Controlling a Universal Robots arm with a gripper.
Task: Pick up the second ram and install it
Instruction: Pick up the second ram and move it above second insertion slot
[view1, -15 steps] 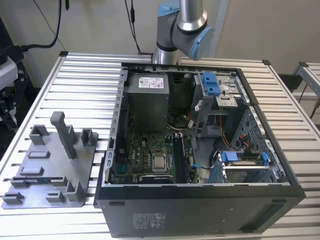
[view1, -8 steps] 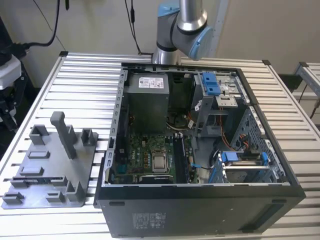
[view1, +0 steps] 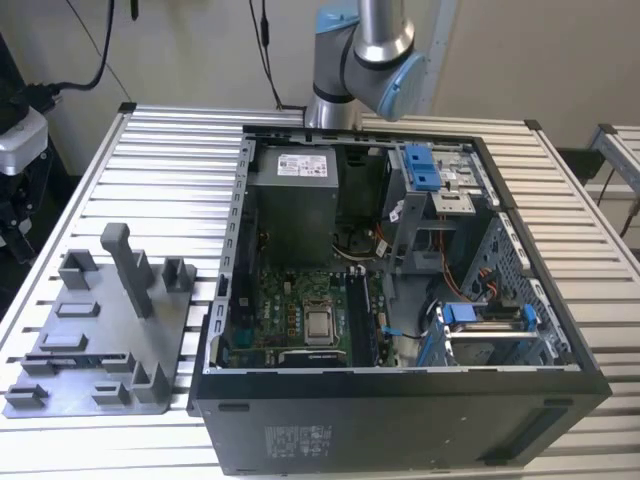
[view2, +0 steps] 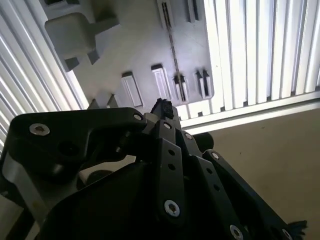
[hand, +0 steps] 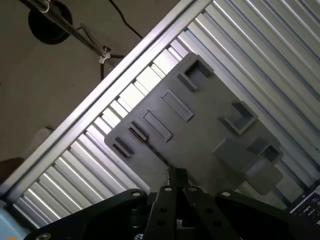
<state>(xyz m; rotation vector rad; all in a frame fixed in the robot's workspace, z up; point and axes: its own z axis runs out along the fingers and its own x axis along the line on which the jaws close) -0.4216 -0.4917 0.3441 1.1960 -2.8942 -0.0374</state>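
The grey holder tray (view1: 165, 335) lies on the slatted table at the exterior view's left, and both wrist views look down on it (view2: 130, 50) (hand: 205, 125). A thin dark strip (view2: 172, 45) (hand: 161, 156) runs along one long slot of the tray; it looks like the second ram seen edge-on. In the exterior view that strip (view1: 75, 356) is near the tray's front. My gripper (view2: 162, 107) (hand: 176, 176) hangs well above the tray, its fingers drawn together with nothing between them. Its tips point at the slot end of the tray.
An open computer case (view1: 400, 410) lies right of the tray, with the motherboard (view1: 300, 310) inside. The arm's joint (view1: 365, 55) rises behind the case. The tray has an upright post (view1: 125, 265) and several low blocks. The table edge (view2: 250, 112) and floor lie beyond the tray.
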